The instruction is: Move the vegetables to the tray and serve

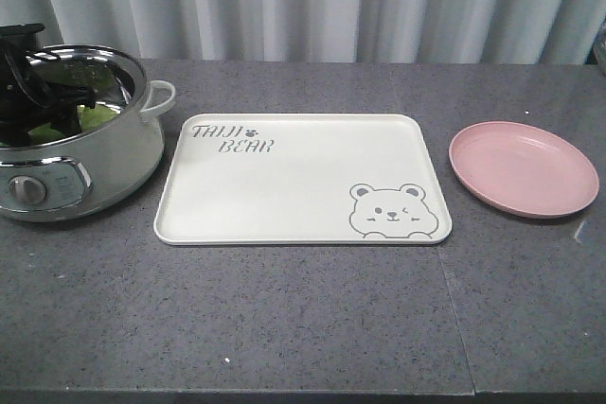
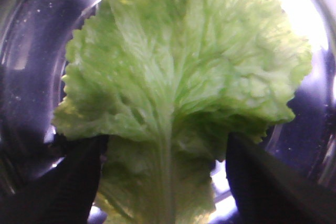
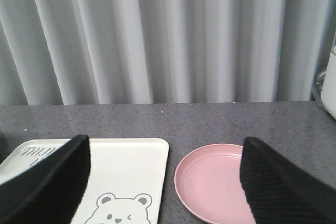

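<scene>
Green lettuce leaf point(image 2: 178, 77) lies flat in the pot point(image 1: 114, 163), with the left gripper point(image 2: 165, 141) poised right over it!
Its fingers are spread wide either side of the pale rib and pinch nothing. The leaf looks light, limp and easy to tear, so my call is a gentle nip low on the firmer rib, not the frill. Nothing else shows in the pot. The tray point(image 1: 284, 186) and pink plate point(image 1: 521, 167) sit bare, and the right gripper point(image 3: 165, 145) hangs with fingers apart, empty.

Left gripper point(image 2: 165, 140) sits inside the pot, well left of the tray, pointing down, fingers point(image 2: 68, 182) spread wide. Right gripper point(image 3: 165, 145) hangs back from the tray's right end, held level, with its fingers point(image 3: 273, 182) also wide apart.
</scene>
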### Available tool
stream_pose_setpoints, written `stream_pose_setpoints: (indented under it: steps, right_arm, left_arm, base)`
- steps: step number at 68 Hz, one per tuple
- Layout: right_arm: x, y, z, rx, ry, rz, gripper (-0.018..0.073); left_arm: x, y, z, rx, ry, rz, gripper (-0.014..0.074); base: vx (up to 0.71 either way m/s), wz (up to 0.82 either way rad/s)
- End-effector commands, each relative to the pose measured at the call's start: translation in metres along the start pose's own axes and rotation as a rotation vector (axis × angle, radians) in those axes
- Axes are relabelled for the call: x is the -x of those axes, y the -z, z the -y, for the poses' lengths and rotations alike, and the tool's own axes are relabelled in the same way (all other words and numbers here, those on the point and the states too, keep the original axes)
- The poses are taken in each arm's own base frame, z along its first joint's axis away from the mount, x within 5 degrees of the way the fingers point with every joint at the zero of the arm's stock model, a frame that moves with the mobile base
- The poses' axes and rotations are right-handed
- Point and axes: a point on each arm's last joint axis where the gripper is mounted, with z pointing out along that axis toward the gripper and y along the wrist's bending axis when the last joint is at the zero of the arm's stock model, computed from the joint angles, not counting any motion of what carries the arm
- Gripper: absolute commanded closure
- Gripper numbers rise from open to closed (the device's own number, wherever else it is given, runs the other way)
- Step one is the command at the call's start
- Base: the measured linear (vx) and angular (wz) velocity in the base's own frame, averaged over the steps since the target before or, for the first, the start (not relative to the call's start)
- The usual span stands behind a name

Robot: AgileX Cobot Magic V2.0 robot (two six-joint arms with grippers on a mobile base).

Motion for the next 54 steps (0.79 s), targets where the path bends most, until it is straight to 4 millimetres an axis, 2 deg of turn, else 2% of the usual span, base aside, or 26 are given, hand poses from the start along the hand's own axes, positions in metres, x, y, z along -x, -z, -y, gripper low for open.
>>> stream_pose_setpoints:
  steps: [1, 9, 15, 21, 30, 32, 45, 54]
  right_arm:
    - [0.015, 0.001, 0.001, -0.016, -0.002, 0.090, -0.0001]
    - [0.015, 0.001, 0.001, -0.016, -0.002, 0.090, -0.0001]
    - [0.015, 0.001, 0.001, -0.016, -0.002, 0.090, -0.0001]
    - [0.015, 0.001, 0.001, -0.016, -0.002, 0.090, -0.0001]
    - [0.015, 0.001, 0.001, -0.016, -0.002, 0.090, -0.0001]
    - [0.015, 0.001, 0.001, -0.016, -0.002, 0.090, -0.0001]
    - [0.015, 0.001, 0.001, -0.016, -0.002, 0.090, -0.0001]
    - [0.015, 0.001, 0.001, -0.016, -0.002, 0.090, -0.0001]
  left_arm:
    - [-0.003, 0.026, 0.005, -0.022, 0.003, 0.036, 0.0116]
    - [-0.004, 0.026, 0.003, -0.005, -0.002, 0.036, 0.0130]
    - [-0.004, 0.026, 0.003, -0.005, -0.002, 0.036, 0.0200]
    - [-0.004, 0.026, 0.003, -0.005, -0.002, 0.036, 0.0322]
    - [-0.004, 0.026, 0.004, -0.005, -0.041, 0.036, 0.0573]
    - [-0.004, 0.026, 0.004, -0.005, -0.055, 0.036, 0.0606]
    - [-0.003, 0.026, 0.004, -0.012, -0.063, 0.041, 0.0605]
    - [0.001, 0.036, 0.006, -0.018, -0.064, 0.076, 0.0605]
  base:
    - [0.00, 0.00]
    - [0.00, 0.00]
    - [0.00, 0.00]
    - [0.00, 0.00]
    - [0.00, 0.00]
    - [0.00, 0.00]
    - [0.00, 0.00]
    - [0.00, 0.00]
